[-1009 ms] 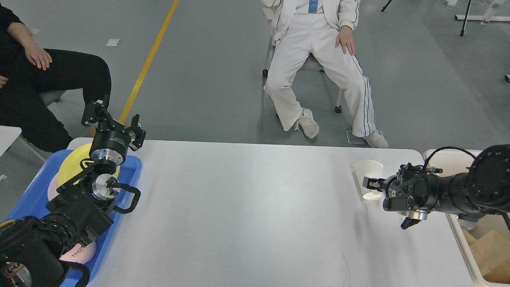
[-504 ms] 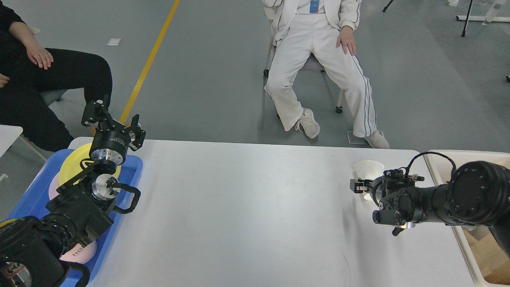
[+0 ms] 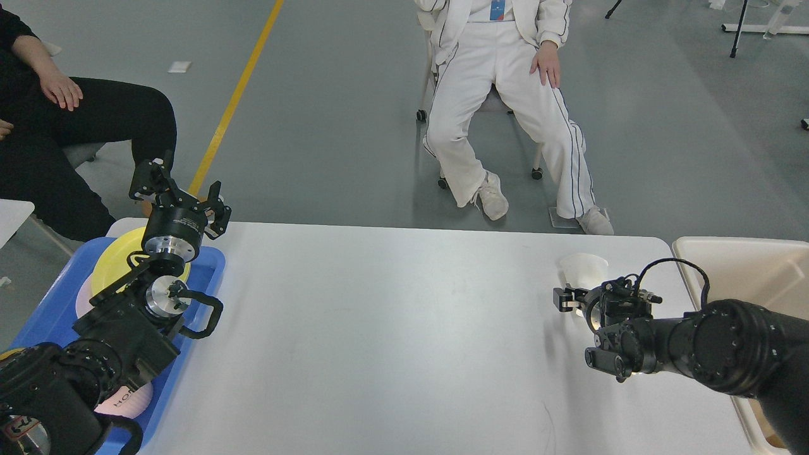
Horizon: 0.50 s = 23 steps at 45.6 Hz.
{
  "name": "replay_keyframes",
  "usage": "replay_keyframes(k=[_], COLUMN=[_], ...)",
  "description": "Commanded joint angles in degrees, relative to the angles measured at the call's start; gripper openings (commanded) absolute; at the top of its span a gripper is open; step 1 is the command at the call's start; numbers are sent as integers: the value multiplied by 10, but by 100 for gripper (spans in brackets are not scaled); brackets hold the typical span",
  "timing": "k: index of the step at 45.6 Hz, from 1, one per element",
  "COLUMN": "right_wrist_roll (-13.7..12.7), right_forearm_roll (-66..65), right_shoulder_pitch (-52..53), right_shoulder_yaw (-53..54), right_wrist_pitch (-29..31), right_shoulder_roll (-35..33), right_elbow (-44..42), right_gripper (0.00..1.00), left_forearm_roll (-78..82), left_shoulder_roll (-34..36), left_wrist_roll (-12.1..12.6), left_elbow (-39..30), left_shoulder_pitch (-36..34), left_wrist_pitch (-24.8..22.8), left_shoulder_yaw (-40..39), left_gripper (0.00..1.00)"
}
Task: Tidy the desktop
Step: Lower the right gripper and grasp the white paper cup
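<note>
The right arm has swung lower and nearer, uncovering the cream bin (image 3: 746, 265). Its right gripper (image 3: 567, 299) sits at the paper cup (image 3: 583, 273) on the far right of the white worktop (image 3: 379, 341); whether it clasps, I cannot tell. The left gripper (image 3: 180, 189) hangs spread wide over the blue tray (image 3: 57, 309). Grey floor beyond, two people seated.

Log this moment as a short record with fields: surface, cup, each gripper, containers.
surface: desktop, white
cup: paper cup, lying on its side, far right of the desktop
right gripper: at the cup's base; closure unclear
left gripper: open, raised over blue tray
tray contents: yellow plate
bin: cream bin, right of the desktop
</note>
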Motion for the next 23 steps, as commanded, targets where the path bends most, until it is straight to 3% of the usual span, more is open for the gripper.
replay_keyframes(k=[1, 7, 23], right_wrist_roll=[1, 0, 0], right_forearm_roll=[0, 1, 3], right_shoulder_pitch=[-3, -8, 5], right_shoulder_yaw=[1, 1, 10], right_wrist_pitch=[-1, -1, -15], right_shoulder_roll=[6, 10, 7], right_elbow=[0, -1, 9], right_gripper=[71, 49, 30], left_forearm_roll=[0, 0, 0], left_shoulder_roll=[0, 0, 0], left_wrist_roll=[0, 0, 0], left_elbow=[0, 0, 0], left_shoulder_pitch=[0, 0, 0], left_wrist_pitch=[0, 0, 0], left_shoulder_yaw=[0, 0, 0], left_gripper=[96, 96, 96])
